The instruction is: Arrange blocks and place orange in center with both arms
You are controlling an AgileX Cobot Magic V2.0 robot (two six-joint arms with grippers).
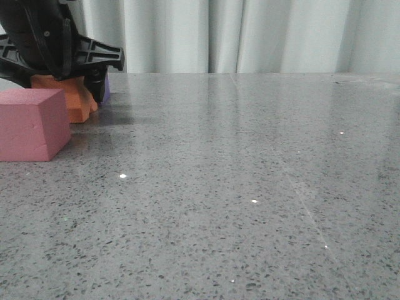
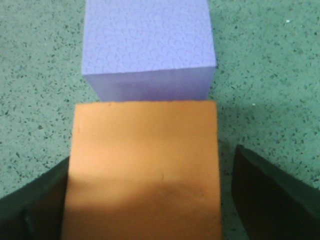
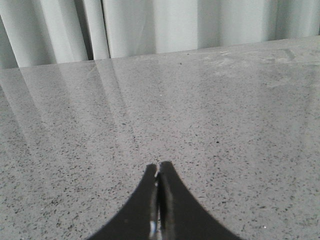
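Observation:
The orange block (image 2: pixel 145 165) sits between the fingers of my left gripper (image 2: pixel 153 155), which is open. One finger (image 2: pixel 35 200) lies against the block's side and the other finger (image 2: pixel 270 195) stands a little off it. The purple block (image 2: pixel 147 45) is just beyond the orange one, nearly touching it. In the front view the left gripper (image 1: pixel 78 72) hangs over the orange block (image 1: pixel 72 100) at the far left, with a sliver of the purple block (image 1: pixel 107 87) behind. The pinkish-red block (image 1: pixel 31 125) rests nearer the front. My right gripper (image 3: pixel 158 167) is shut and holds nothing.
Grey speckled table (image 1: pixel 237 187) stretches to the right of the blocks. A pale curtain (image 1: pixel 250 31) hangs behind the table's far edge. The right wrist view holds only table and curtain (image 3: pixel 150 25).

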